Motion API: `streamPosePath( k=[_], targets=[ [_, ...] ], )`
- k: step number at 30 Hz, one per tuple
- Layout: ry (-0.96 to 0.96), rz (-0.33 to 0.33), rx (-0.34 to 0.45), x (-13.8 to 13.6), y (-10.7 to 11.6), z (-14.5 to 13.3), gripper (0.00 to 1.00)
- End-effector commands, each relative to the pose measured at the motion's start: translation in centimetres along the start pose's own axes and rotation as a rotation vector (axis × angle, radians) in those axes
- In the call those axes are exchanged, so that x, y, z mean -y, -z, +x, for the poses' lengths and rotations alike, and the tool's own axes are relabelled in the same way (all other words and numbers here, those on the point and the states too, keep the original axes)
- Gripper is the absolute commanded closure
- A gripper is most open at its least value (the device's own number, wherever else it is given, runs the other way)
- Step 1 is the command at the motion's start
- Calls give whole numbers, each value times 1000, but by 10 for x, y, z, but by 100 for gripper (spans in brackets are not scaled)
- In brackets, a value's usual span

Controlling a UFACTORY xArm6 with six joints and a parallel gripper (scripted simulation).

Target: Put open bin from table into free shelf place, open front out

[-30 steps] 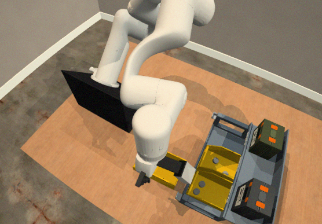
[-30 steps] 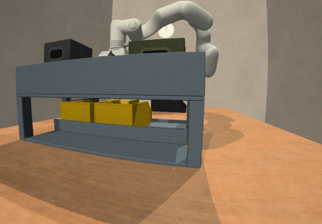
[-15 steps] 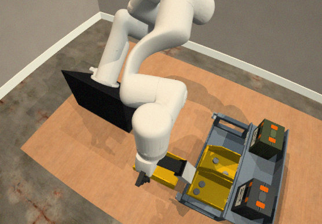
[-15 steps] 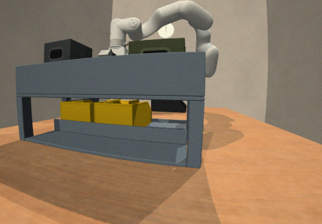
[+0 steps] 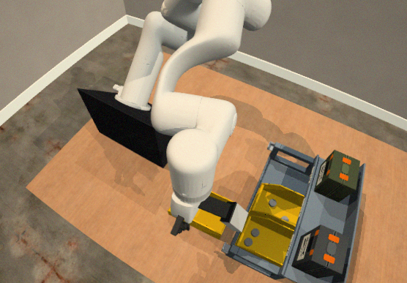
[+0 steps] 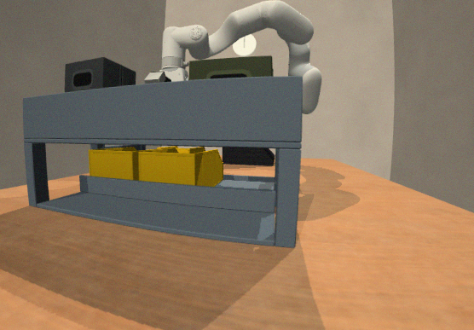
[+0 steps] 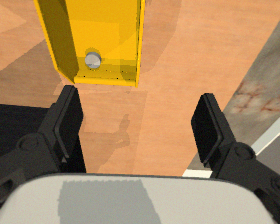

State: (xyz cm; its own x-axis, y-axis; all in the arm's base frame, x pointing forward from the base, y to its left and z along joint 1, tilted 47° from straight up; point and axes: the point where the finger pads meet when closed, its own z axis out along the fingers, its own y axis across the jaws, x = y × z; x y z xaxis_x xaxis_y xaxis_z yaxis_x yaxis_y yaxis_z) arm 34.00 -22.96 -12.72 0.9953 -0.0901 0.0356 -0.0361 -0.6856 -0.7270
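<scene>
Although the fingers of the gripper (image 5: pixel 179 224) (image 6: pixel 175 75) (image 7: pixel 139 91) stand wide apart, nothing lies between their flat, matte black pads. The shelf (image 5: pixel 358 215) (image 6: pixel 162 110), smooth and blue-grey, stands on wood-grained board and serves as landmark. In front of the shelf, on the board, lies the bin (image 5: pixel 208 223) (image 7: pixel 103 30), a yellow, open-topped trough with thin walls; a round grey part (image 7: pixel 93 60) is visible inside. Relative to the gripper, the bin lies ahead of the fingertips in the wrist view, offset toward the left finger and outside the grasp. On the shelf, two yellow bins (image 5: pixel 276 211) (image 6: pixel 136 165) stand side by side, with grey discs (image 5: pixel 255 232) in them; the place beside them is free. Higher on the shelf sit two boxy cases, green (image 5: pixel 338 175) (image 6: pixel 230 66) and black (image 5: pixel 322 251) (image 6: pixel 95 73), with orange latches.
</scene>
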Motion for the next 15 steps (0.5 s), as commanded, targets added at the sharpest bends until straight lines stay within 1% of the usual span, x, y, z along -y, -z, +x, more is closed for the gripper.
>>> streamPosePath(
  k=[1,15],
  targets=[
    [1,-3,-3,-1,2,1,0],
    [1,-3,-3,-1,3,1,0]
  ],
)
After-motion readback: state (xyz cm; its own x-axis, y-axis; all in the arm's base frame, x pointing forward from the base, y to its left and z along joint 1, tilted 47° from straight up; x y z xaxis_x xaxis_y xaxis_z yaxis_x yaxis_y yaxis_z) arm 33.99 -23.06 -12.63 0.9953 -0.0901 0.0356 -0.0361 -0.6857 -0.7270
